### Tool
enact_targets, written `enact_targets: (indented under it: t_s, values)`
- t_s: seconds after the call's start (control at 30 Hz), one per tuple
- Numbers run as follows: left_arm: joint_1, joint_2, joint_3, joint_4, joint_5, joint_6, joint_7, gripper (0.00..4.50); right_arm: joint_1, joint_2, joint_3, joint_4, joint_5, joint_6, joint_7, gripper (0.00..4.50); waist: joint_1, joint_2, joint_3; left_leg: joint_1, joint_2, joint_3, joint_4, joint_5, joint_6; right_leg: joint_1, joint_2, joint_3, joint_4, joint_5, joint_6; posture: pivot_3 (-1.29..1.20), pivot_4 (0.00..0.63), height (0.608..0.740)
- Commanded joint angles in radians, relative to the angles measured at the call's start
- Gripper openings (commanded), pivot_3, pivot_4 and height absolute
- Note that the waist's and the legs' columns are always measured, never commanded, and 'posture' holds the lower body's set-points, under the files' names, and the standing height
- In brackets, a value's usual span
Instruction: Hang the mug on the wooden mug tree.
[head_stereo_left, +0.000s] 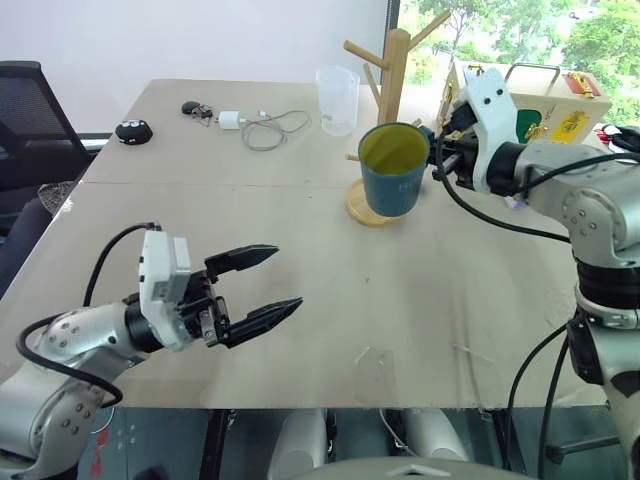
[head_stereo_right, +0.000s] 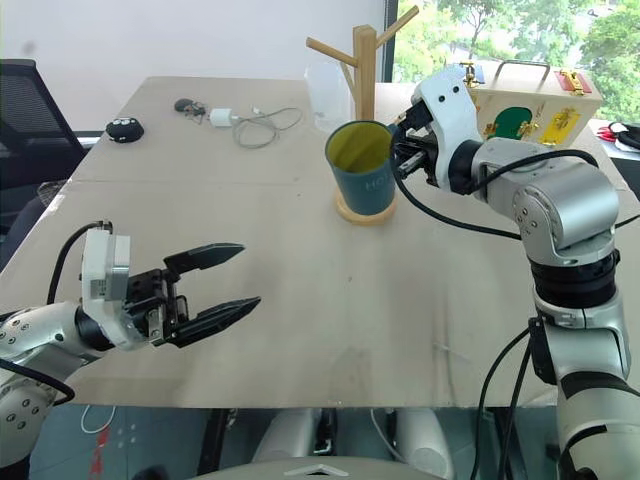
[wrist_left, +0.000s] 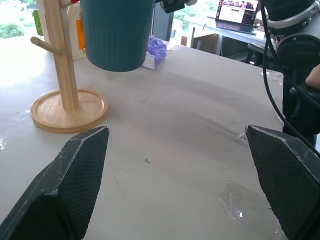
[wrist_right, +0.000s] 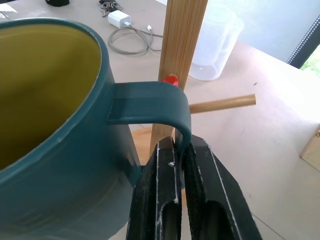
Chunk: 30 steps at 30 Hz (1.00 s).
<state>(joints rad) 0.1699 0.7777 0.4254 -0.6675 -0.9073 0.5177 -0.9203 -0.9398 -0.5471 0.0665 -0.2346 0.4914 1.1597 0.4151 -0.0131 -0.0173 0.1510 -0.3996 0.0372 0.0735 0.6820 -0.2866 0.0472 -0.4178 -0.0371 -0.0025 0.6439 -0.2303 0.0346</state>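
I have the teal mug (head_stereo_left: 394, 168) pinched by its handle in my right gripper (wrist_right: 181, 159), airborne beside the wooden mug tree (head_stereo_right: 364, 62), probably at its six o'clock; hanging remains. Left gripper (head_stereo_left: 262, 290) gapes empty.

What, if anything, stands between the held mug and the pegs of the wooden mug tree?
Nothing visible does. The right gripper is shut on the handle of the mug, held off the table just in front of the wooden mug tree. The clear cup stands off to one side.
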Motion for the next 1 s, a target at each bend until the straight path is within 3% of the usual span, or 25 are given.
enact_targets:
  t_s: [0.03, 0.47, 0.67, 1.0]
  values:
    - [0.012, 0.006, 0.039, -0.042, -0.028, 0.0, 0.025, 4.5, -0.052, 0.011, -0.002, 0.019, -0.022, -0.042, 0.017, 0.05, 0.0, 0.0, 0.0, 0.0, 0.0, 0.0, 0.0, 0.0, 0.0, 0.0, 0.0, 0.0, 0.0, 0.0, 0.0, 0.0, 0.15, 0.74]
    - [0.021, 0.006, 0.066, -0.062, -0.066, 0.004, 0.094, 4.5, -0.107, 0.075, 0.097, 0.205, -0.134, -0.16, 0.079, 0.05, -0.001, 0.0, 0.0, 0.0, 0.0, 0.001, 0.0, 0.0, 0.0, -0.001, 0.001, 0.0, 0.0, 0.0, 0.0, 0.0, 0.15, 0.74]
    - [0.023, 0.0, 0.101, -0.06, -0.108, -0.001, 0.121, 4.5, -0.047, 0.017, 0.069, 0.113, -0.127, -0.156, 0.142, 2.63, 0.0, 0.0, 0.0, -0.001, 0.0, 0.001, 0.0, 0.0, 0.0, -0.001, 0.0, 0.0, 0.0, 0.0, 0.0, 0.0, 0.15, 0.74]
    - [0.037, -0.032, 0.118, -0.02, -0.114, -0.025, 0.116, 4.5, 0.263, -0.159, -0.144, -0.183, 0.003, -0.23, 0.285, 2.63, 0.0, 0.001, 0.0, 0.0, 0.0, 0.001, -0.001, 0.0, 0.0, -0.001, -0.002, 0.0, -0.001, 0.0, 0.0, 0.0, 0.15, 0.74]
